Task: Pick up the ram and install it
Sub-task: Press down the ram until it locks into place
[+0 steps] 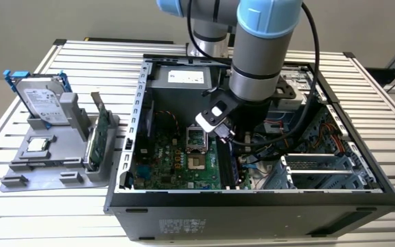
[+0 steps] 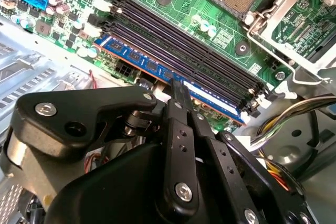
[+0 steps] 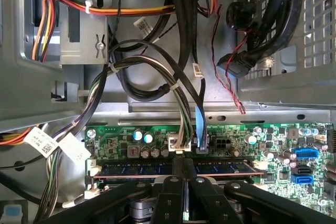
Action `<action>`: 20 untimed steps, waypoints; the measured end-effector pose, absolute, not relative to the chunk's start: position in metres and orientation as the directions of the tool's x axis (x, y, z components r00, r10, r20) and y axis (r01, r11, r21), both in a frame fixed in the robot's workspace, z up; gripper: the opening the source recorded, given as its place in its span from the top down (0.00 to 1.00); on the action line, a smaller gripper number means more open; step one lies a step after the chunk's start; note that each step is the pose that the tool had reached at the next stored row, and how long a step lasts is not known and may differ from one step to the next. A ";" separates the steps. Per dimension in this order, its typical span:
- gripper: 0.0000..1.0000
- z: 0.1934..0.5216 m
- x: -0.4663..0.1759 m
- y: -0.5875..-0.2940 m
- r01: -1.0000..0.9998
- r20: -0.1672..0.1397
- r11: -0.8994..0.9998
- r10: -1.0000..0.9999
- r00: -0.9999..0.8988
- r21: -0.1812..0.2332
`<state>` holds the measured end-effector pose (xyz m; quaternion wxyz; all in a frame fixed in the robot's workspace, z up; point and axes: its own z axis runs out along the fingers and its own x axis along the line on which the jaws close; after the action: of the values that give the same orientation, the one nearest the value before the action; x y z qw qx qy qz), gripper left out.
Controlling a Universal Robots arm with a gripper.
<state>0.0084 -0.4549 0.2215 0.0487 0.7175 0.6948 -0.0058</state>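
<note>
The ram (image 2: 137, 59) is a slim blue-green stick standing on edge in the outermost of the black memory slots (image 2: 178, 40) on the green motherboard (image 1: 163, 164). In the first wrist view the ram (image 3: 131, 169) runs along the board's edge beside the case wall. My gripper (image 2: 177, 88) reaches down inside the open computer case (image 1: 252, 198), with its black fingers (image 3: 176, 167) closed together on the stick's upper edge near its middle. In the exterior view the gripper (image 1: 226, 144) is low over the board, next to the CPU socket (image 1: 194, 136).
Bundles of cables (image 3: 157, 77) hang close beside the slot. On the exterior view's left, a grey holder (image 1: 19, 180) carries a hard drive (image 1: 43, 100) in a blue frame, a green expansion card (image 1: 98, 141) and a small chip (image 1: 38, 145). Slatted metal table (image 1: 19, 216) all around.
</note>
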 end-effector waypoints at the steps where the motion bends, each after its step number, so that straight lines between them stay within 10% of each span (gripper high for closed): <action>1: 1.00 0.221 0.008 -0.455 0.998 -0.076 -0.030 0.997 0.034 0.062; 20: 1.00 0.231 0.008 -0.455 0.998 -0.075 -0.030 0.997 0.034 0.060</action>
<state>0.0081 -0.4548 0.2312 0.0479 0.7175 0.6948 -0.0061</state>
